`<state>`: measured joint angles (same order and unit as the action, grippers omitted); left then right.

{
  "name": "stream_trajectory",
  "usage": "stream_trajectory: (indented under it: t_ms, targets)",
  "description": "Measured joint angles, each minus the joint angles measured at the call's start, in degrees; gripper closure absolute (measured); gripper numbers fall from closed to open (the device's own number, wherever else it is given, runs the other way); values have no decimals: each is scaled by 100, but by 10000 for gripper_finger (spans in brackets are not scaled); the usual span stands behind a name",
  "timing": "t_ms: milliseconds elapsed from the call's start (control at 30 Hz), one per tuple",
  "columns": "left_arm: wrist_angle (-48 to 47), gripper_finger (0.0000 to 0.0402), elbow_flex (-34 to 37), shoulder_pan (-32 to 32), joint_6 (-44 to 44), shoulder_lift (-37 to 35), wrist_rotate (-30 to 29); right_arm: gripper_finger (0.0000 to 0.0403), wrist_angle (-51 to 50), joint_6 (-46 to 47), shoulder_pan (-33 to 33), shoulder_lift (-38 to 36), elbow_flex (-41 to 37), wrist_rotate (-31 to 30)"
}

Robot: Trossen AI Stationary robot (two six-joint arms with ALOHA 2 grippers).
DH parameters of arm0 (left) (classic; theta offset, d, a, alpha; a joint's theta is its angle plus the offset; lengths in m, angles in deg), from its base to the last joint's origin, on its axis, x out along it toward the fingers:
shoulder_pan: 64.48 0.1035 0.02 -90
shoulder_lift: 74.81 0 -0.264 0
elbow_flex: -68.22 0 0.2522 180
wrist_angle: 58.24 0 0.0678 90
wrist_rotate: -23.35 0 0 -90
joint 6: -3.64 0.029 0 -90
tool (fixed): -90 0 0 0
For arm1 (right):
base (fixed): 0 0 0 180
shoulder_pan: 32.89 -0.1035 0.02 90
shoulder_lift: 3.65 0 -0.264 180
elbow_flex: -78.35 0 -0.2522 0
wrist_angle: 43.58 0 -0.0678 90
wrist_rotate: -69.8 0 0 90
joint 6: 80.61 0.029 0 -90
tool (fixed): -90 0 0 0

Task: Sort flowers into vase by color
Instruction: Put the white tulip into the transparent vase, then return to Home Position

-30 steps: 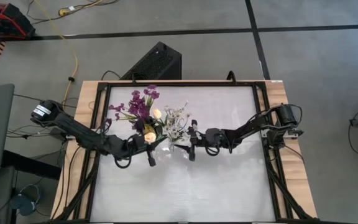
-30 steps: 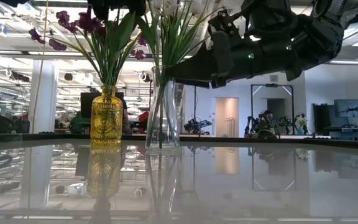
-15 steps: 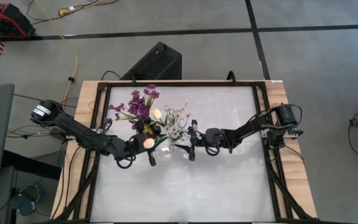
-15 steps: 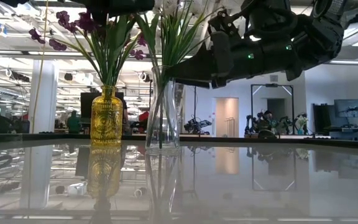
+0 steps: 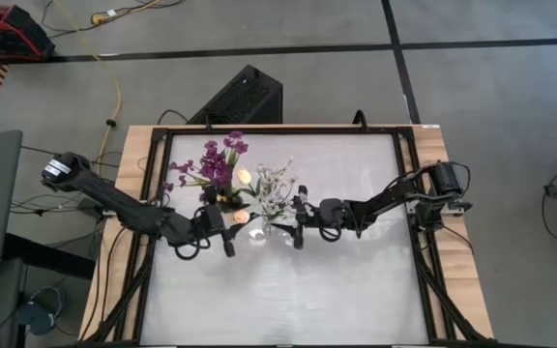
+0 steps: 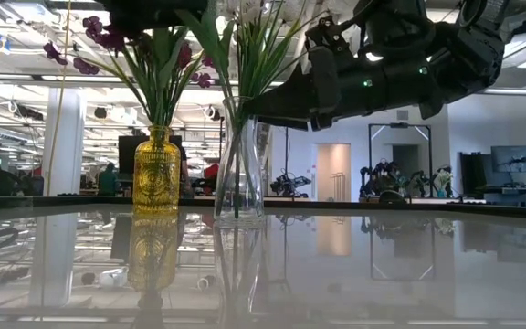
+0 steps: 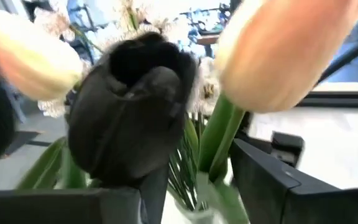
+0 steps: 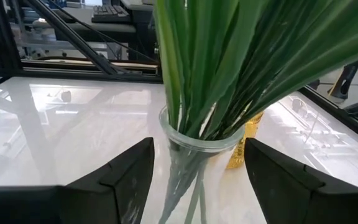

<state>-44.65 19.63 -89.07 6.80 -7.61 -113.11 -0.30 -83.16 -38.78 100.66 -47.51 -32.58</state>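
Observation:
A yellow glass vase [image 6: 156, 174] holds purple flowers [image 5: 216, 159]. Right of it, a clear glass vase [image 6: 238, 169] holds white sprigs [image 5: 274, 184] and many green stems [image 8: 229, 62]. My left gripper [image 7: 185, 186] is open above the vases. A dark purple bud [image 7: 135, 106] stands close before it, between two pale orange tulip buds [image 7: 284, 50]. My right gripper [image 8: 201, 180] is open at the height of the clear vase's rim [image 8: 201, 140], one finger on either side. My left gripper has a pale orange tulip's stem between its open fingers; I cannot tell whether a finger touches it. My right gripper comes level from the table's right; I cannot tell whether its fingers touch the clear vase.
Both vases stand on the glossy white tabletop [image 5: 288, 290], left of its middle. A black box [image 5: 245, 97] sits on the floor beyond the far edge. The table's near half and right part lie open.
My left gripper has drawn back a little toward the table's left edge, above the vases. The pale orange bud that lay right at its fingers is still there. My right arm has kept still.

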Motion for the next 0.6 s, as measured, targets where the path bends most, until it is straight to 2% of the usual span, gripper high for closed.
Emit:
stream_trajectory:
  t_ms: [233,433,600]
  targets:
    - [-1211,212,-4,-3,-596,-779,770,127,0,101,0,0,0,-127]
    - [-1920,197,-4,-4,-651,-1439,2221,127,2,105,0,-8,0,-129]
    - [-2511,197,-5,3,-881,-1975,2777,127,1,120,-27,-11,0,-129]
